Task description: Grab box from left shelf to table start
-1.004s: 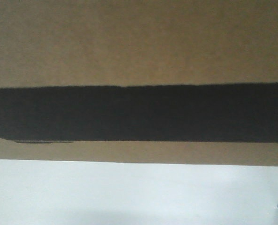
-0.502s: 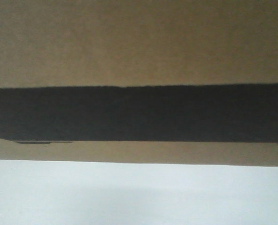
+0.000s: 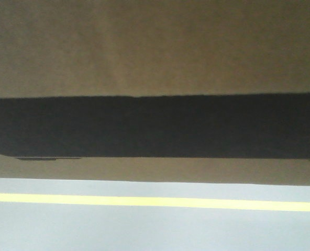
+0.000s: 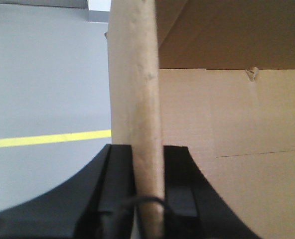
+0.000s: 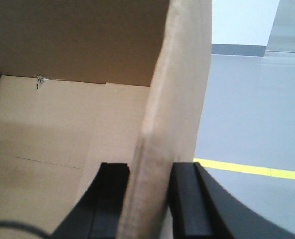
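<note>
Brown cardboard of the box [image 3: 155, 47] filled the front view (a black printed band [image 3: 155, 125] crossed it), with grey floor [image 3: 144, 230] and a yellow line [image 3: 155, 201] below. The left hand [image 4: 147, 184] and the right hand [image 5: 150, 194] each pinched tightly one upright wall of it.
</note>
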You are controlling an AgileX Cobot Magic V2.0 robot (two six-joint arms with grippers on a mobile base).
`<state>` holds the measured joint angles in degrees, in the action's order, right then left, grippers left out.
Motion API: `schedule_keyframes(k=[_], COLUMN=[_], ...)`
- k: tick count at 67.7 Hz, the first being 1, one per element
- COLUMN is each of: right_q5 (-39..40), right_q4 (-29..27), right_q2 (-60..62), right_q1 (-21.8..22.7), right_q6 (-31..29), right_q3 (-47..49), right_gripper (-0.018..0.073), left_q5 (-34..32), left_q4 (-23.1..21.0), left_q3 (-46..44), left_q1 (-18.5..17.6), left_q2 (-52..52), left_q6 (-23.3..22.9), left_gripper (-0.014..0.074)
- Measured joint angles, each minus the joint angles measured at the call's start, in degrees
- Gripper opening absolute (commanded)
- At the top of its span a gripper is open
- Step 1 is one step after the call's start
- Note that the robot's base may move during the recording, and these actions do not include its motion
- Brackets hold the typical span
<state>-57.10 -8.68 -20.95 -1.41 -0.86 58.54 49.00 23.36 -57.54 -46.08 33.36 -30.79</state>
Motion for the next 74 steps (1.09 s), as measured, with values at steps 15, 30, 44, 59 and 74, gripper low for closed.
schedule_keyframes(k=[15,30,44,59,74], right_q5=[-0.09,-0.22,-0.22,-0.22,-0.22], right_q4=[0.00,0.00,0.00,0.00,0.00], right_q2=[0.00,0.00,0.00,0.00,0.00], right_q1=[0.00,0.00,0.00,0.00,0.00], right_q6=[0.00,0.00,0.00,0.00,0.00], right_q3=[0.00,0.00,0.00,0.00,0.00], right_gripper=[0.0057,0.0057,0.0057,0.0057,0.0057], left_q5=[0.00,0.00,0.07,0.07,0.12], left_q4=[0.00,-0.10,-0.10,-0.10,-0.10], left_q3=[0.00,0.00,0.00,0.00,0.00], left_q1=[0.00,0.00,0.00,0.00,0.00], left_q2=[0.00,0.00,0.00,0.00,0.00], left_q6=[0.00,0.00,0.00,0.00,0.00], left_gripper=[-0.0092,-0.0092,-0.0092,-0.0092,-0.0092])
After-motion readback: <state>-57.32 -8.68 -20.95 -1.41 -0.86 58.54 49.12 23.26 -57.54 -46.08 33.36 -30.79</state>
